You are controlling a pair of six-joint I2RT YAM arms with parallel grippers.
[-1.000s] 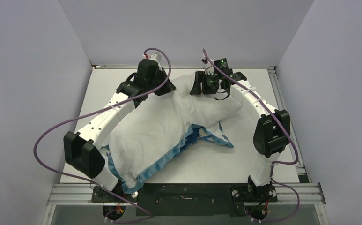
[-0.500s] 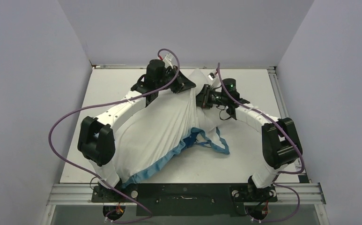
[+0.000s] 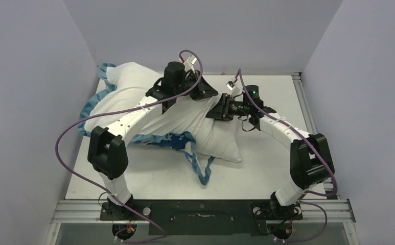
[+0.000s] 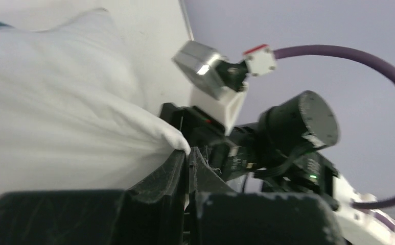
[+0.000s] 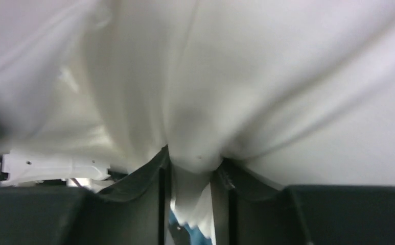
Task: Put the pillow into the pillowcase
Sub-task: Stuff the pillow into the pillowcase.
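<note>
The pillowcase [image 3: 129,84] shows its white inner face and is lifted and draped toward the far left, its blue ruffled edge [image 3: 198,166] trailing at the front. My left gripper [image 3: 210,95] is raised at the back centre, shut on a thin white corner of the pillowcase [image 4: 57,102], which is pinched at the fingertips of the left gripper [image 4: 187,150]. The plump white pillow [image 3: 221,140] hangs below and to the right. My right gripper [image 3: 214,112] sits close beside the left one. In its wrist view the right gripper [image 5: 192,158] is partly open around a thick fold of the pillow [image 5: 287,76].
The white table [image 3: 266,168] shows bare at the front and right. Lavender walls [image 3: 31,102] close in on three sides, and the pillowcase reaches the left wall. Purple cables [image 3: 65,148] loop off both arms. The two wrists nearly touch.
The right gripper closed on the white fabric. The left arm swung right. The pillowcase flipped up toward the far left, and its blue edge moved to the front centre.
</note>
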